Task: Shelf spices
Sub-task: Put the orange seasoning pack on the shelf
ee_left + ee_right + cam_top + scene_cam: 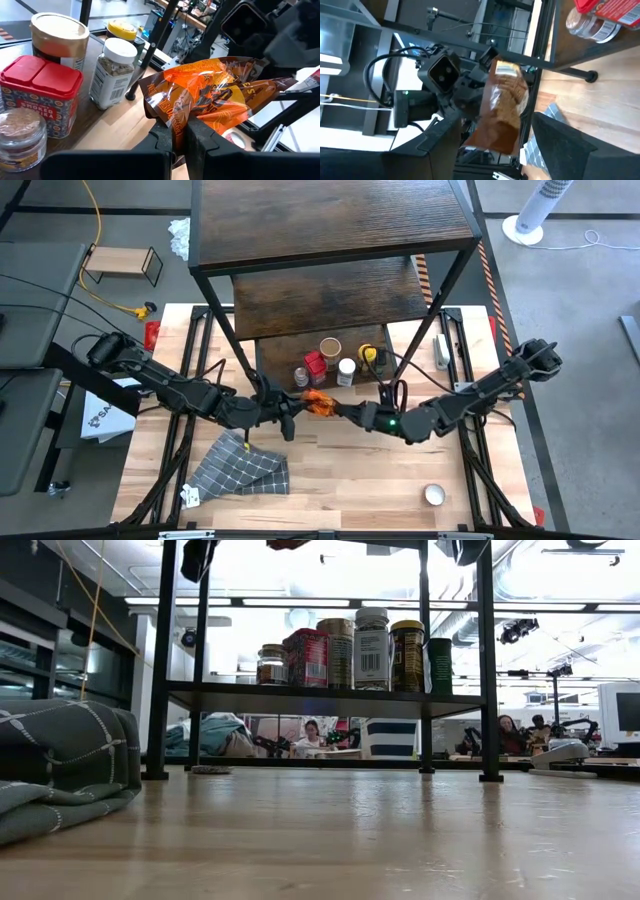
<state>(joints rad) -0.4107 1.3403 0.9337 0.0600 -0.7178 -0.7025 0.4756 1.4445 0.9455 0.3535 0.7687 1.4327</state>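
Now, from the left: the left arm reaches high and long above the surface [330, 480], stretched toward the middle, and its left pincer [179, 134] is clamped tight on the crinkled edge of an orange packet [210, 100], holding it off the wood just in front of the shelf [330, 240]. Near that arm, toward the front, the grey checked cloth [240, 465] lies bunched on the boards.

Centre stage, the spices are lined up on the shelf's lowest board: a small glass jar [20, 137] at the left, the red tin [40, 95] just beside it, a tan-lidded can [57, 37] behind, a white-lidded jar [112, 70] to the right, and a yellow-lidded jar [121, 31] farther along. The low view shows them standing upright in a row on that board.

Over to the right: the right arm mirrors the left, angled in from the far right edge, elbow out, wrist pointing at the packet. The right pincer [345, 410] meets the packet's other end from the opposite side; its fingers stand partly apart, and whether they actually grip the wrapper I cannot tell. A lone white-lidded container [434, 495] sits on the near right of the surface, well apart from everything else.
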